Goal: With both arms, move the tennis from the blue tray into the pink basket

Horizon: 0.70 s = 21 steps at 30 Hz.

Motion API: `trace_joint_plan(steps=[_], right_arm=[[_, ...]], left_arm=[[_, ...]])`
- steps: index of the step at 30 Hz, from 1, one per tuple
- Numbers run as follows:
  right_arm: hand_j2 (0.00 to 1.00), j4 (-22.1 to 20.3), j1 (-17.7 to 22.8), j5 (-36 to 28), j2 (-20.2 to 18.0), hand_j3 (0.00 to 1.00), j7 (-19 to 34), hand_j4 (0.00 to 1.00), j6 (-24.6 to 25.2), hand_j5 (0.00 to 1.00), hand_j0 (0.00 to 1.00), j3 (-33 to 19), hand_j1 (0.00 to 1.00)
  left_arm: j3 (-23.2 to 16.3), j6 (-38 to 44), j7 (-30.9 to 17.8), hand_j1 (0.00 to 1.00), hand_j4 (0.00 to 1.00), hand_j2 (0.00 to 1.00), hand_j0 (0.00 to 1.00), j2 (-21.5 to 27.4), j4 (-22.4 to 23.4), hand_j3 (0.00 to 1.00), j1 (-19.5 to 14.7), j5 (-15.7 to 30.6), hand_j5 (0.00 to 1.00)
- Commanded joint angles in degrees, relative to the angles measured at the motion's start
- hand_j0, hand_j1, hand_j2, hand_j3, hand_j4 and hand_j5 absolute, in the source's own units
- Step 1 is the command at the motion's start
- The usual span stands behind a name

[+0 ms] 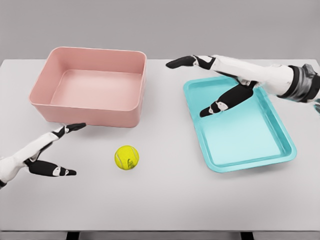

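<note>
Tennis ball sits alone on bare desk, open room on every side; nearest wall, pink basket, stands behind it, apart. Wide bare strip runs between pink basket and blue tray. Whole front of desk clear to near edge. Left robot hand, fingers spread, lies left of ball, just before basket's front wall. Right robot hand, fingers spread, hangs over tray's far left corner. Basket interior unobstructed from above; tray floor partly covered by right hand.
</note>
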Motion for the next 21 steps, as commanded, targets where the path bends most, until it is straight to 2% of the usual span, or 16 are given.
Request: trace_joint_plan(steps=[1,3,6,8,10,11,14,21], right_arm=[[1.0,6.3,0.54,-3.97,-1.98,1.0,-0.01,1.0,-0.63,1.0,1.0,-1.36,1.0],[1.0,6.22,2.56,3.05,-3.39,1.0,-0.01,1.0,-0.63,1.0,1.0,-1.45,1.0],[1.0,6.66,5.02,4.74,-3.56,1.0,-0.01,1.0,-0.63,1.0,1.0,-3.2,1.0],[1.0,6.83,9.85,5.17,-3.04,1.0,-0.01,1.0,-0.63,1.0,1.0,-9.78,1.0],[1.0,6.04,17.15,5.53,-2.68,1.0,-0.01,1.0,-0.63,1.0,1.0,-19.02,1.0],[1.0,5.43,18.47,5.53,-2.77,1.0,-0.01,1.0,-0.63,1.0,1.0,-21.66,1.0],[1.0,3.14,18.65,5.53,-3.56,1.0,-0.01,1.0,-0.63,1.0,1.0,-21.84,1.0],[1.0,2.36,18.83,7.11,-3.65,1.0,-0.01,1.0,-0.63,1.0,1.0,-21.84,1.0]], left_arm=[[-1.05,0.03,0.02,1.0,1.0,1.0,1.0,-2.98,-0.69,1.0,0.02,-0.19,1.0],[-1.4,0.03,0.02,1.0,1.0,1.0,1.0,-4.65,-1.22,1.0,0.02,-0.54,1.0],[-3.42,0.03,0.02,1.0,1.0,1.0,1.0,-6.15,-2.1,1.0,-0.07,-0.54,1.0],[-3.51,0.03,0.02,1.0,1.0,1.0,1.0,-7.82,-2.36,1.0,-0.07,-0.54,1.0],[-3.51,0.03,0.02,1.0,1.0,1.0,1.0,-9.14,-2.71,1.0,0.02,-0.54,1.0],[-3.51,0.03,0.02,1.0,1.0,1.0,1.0,-9.4,-3.15,1.0,-0.07,-0.54,1.0],[-3.51,0.03,0.02,1.0,1.0,1.0,1.0,-10.1,-3.15,1.0,-0.07,-0.54,1.0],[-3.51,0.03,0.02,1.0,1.0,1.0,1.0,-12.57,-3.07,1.0,-0.25,-0.46,1.0]])
